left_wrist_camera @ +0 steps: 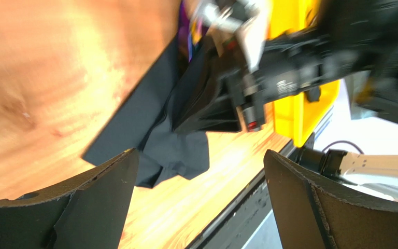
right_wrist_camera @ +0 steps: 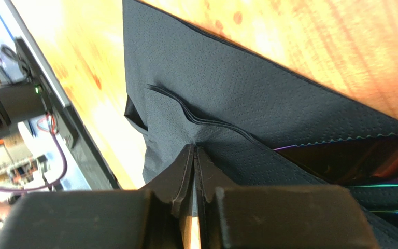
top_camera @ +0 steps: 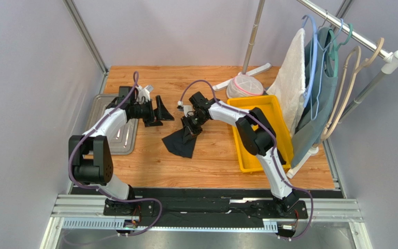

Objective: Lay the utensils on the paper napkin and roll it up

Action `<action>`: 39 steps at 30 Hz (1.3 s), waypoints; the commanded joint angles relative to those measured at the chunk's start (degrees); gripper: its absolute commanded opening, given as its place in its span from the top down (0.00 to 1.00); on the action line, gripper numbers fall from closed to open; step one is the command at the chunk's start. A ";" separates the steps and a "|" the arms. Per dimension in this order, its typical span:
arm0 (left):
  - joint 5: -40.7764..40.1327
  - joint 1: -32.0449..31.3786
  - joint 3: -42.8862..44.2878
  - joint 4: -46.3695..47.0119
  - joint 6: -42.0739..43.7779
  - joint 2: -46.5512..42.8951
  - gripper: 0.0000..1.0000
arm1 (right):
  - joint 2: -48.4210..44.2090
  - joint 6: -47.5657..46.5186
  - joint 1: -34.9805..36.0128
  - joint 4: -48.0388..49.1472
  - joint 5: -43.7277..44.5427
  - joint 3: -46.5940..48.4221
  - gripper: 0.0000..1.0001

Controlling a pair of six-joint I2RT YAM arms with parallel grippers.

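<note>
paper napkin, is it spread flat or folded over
Folded over, not flat: the paper napkin shows doubled, creased layers, and the right pincer is shut on a pinched-up fold of it.

Crumpled black paper napkin (top_camera: 180, 142) over iridescent utensils (right_wrist_camera: 387, 163)

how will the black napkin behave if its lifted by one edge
Probably floppy: the paper napkin buckles and creases where the right claw pinches it. Likely very light, a thin layered sheet. It may tear if tugged hard.
</note>
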 commanded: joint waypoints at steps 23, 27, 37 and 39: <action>8.16 7.08 5.53 -9.94 21.16 -19.63 0.01 | 5.88 -9.89 -1.65 -12.38 -0.20 4.50 0.93; 9.20 -1.93 -11.09 4.66 4.75 -24.73 0.21 | 6.06 -9.89 -1.56 -12.20 -0.73 4.51 0.93; 3.68 -10.50 -22.29 29.21 -15.87 -8.60 0.96 | 6.15 -7.08 -1.65 -10.53 -2.40 3.45 0.93; 3.50 -11.12 -20.02 28.69 -15.61 -4.55 1.00 | 6.15 -6.73 -1.74 -10.36 -2.40 3.28 0.93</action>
